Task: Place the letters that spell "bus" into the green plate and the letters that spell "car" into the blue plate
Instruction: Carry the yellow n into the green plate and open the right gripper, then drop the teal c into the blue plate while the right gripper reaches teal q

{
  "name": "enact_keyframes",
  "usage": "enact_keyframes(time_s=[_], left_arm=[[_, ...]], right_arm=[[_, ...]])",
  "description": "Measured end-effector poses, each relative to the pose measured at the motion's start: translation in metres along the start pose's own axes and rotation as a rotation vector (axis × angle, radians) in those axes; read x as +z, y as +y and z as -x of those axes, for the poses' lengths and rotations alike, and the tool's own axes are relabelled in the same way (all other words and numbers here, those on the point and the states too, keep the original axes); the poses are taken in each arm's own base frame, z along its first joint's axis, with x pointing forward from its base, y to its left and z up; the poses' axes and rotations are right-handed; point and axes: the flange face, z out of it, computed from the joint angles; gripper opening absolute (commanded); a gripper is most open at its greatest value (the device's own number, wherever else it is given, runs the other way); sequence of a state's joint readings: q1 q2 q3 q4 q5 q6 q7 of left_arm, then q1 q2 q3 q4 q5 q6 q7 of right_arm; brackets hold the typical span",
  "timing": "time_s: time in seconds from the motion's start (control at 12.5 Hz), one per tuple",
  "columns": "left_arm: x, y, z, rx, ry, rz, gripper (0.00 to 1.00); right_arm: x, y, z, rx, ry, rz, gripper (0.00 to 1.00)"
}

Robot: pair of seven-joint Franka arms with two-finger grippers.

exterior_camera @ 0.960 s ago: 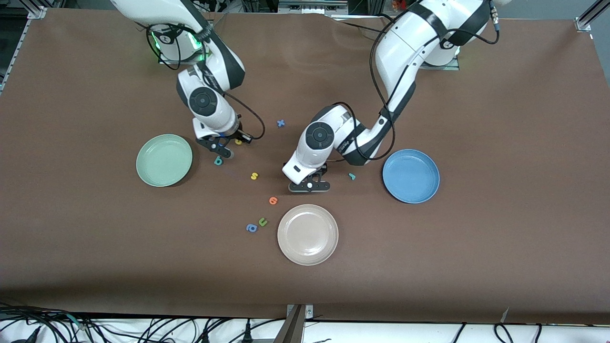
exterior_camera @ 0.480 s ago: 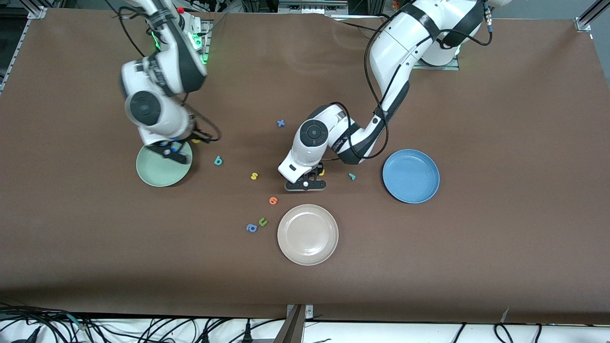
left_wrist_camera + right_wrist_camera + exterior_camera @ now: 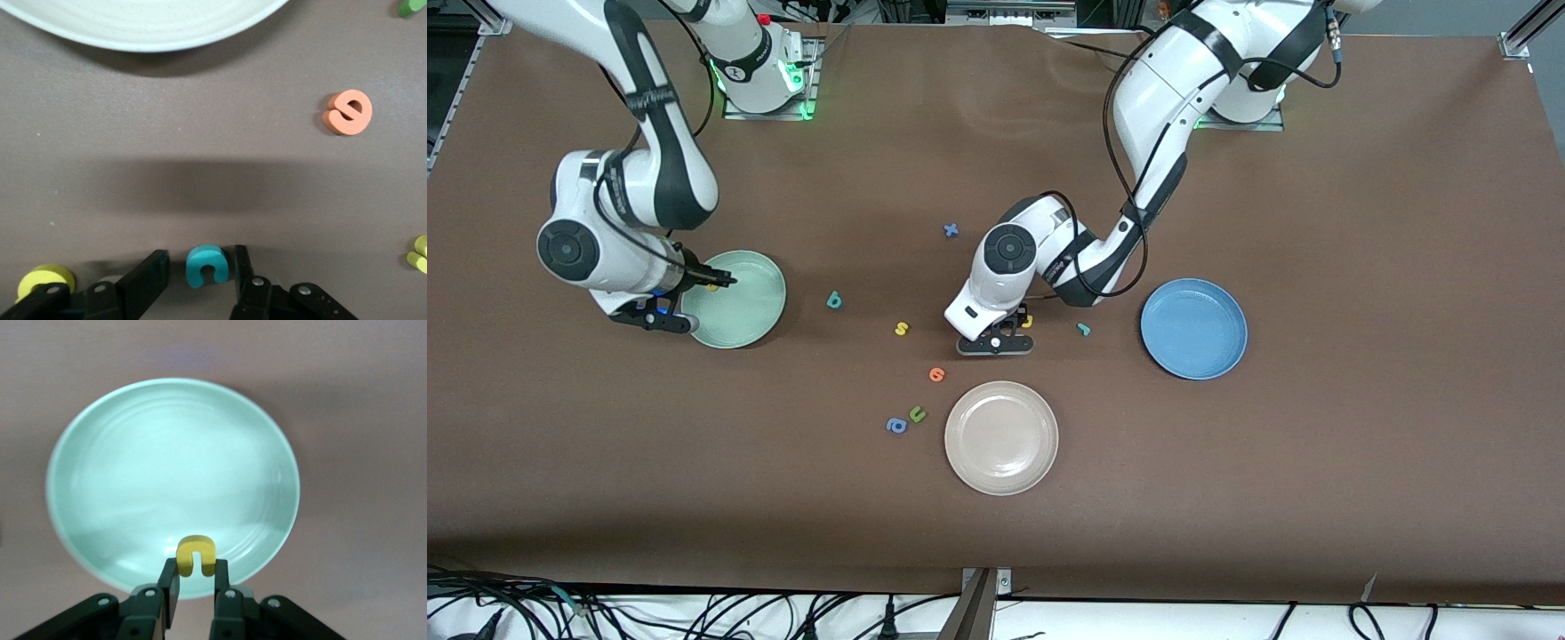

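Jaws half cropped, yellow a part-hidden

- We see the yellow u pinched over the green plate
- The teal b and yellow s lie flat between that plate and the teal c
- Yellow a sits beside the c
- Teal r lies near the blue plate

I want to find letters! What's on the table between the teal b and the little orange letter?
A yellow foam s lies between the teal foam b and the orange foam letter, in the front view.
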State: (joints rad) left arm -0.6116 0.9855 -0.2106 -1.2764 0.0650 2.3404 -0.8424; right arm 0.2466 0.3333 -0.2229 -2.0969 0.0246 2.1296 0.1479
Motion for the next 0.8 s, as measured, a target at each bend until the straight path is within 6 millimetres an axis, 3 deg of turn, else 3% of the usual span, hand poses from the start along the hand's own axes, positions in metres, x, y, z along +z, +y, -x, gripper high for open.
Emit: enact_keyframes(time_s=[0.08,0.24,0.32,0.4,0.64,0.8], left_arm=[[0.000,0.001,0.000,0.001,0.002,0.000,0.38],[0.000,0.001,0.000,0.002,0.003,0.001,0.27],[-0.002,0.003,0.000,0.003,0.006,0.005,0.21],[-0.002,0.003,0.000,0.004,0.007,0.006,0.19],[-0.003,0.001,-0.002,0.021,0.019,-0.019,0.20],[-0.012,-0.003,-0.007,0.024,0.008,-0.063,0.20]], right_arm=[[0.014,0.007,-0.006,-0.016,-0.001,0.003,0.19],[0.035,0.009,-0.014,-0.031,0.000,0.011,0.67],[0.040,0.008,-0.015,-0.034,-0.001,0.014,0.85],[0.041,0.008,-0.015,-0.036,-0.001,0.015,0.96],[0.029,0.005,-0.015,-0.041,0.007,0.009,0.98],[0.011,-0.009,-0.008,-0.031,-0.001,-0.017,0.97]])
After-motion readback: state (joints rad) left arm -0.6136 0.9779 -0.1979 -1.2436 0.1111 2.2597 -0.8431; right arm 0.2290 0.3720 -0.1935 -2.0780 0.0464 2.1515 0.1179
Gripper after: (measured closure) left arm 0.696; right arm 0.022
